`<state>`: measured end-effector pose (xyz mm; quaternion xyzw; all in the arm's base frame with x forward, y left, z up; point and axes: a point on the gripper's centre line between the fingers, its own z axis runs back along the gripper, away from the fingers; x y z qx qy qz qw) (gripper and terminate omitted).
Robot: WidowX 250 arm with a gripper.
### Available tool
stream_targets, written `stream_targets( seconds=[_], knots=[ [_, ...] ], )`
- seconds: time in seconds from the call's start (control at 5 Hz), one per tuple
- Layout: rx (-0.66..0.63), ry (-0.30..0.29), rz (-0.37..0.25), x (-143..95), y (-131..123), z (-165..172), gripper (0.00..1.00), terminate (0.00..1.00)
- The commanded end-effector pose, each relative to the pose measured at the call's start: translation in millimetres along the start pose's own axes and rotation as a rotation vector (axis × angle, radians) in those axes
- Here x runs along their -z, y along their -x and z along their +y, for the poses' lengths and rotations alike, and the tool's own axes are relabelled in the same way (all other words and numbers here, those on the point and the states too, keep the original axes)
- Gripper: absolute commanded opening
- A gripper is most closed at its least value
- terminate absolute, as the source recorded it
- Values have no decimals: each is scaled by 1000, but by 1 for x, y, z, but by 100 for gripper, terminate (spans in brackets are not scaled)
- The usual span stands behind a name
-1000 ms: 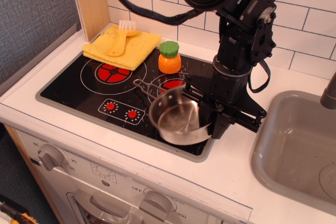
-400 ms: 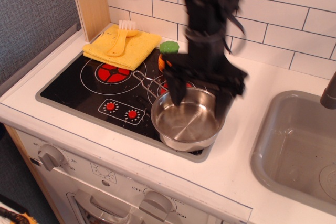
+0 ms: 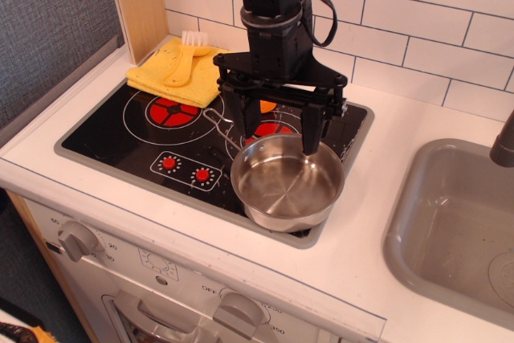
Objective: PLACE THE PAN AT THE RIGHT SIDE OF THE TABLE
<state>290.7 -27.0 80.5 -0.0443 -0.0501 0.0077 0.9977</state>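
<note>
The pan (image 3: 285, 184) is a small shiny steel saucepan that stands upright on the front right corner of the black cooktop (image 3: 120, 138), which is set in the white table (image 3: 361, 255). Its wire loop handle (image 3: 218, 128) points back left. My gripper (image 3: 273, 130) hangs just behind and above the pan's far rim. Its jaws are spread wide and hold nothing. One black finger (image 3: 311, 136) reaches down near the far rim; the other finger (image 3: 234, 128) is by the handle.
A yellow cloth (image 3: 201, 78) with a yellow brush (image 3: 185, 58) lies at the back left. An orange toy (image 3: 267, 106) is mostly hidden behind my gripper. The grey sink (image 3: 450, 222) is at the right, with a faucet (image 3: 503, 146) at the frame edge. White tiled wall behind.
My gripper has let go of the pan's right rim, swung left and risen behind the pan. The pan has shifted slightly right and now rests alone on the cooktop corner.
</note>
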Motion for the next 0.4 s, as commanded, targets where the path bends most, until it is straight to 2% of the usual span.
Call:
stream_targets(
  seconds=[0.0, 0.2],
  knots=[
    [7, 1, -39, -11, 0, 1, 100, 0],
    [7, 1, -39, -11, 0, 1, 100, 100]
  ],
)
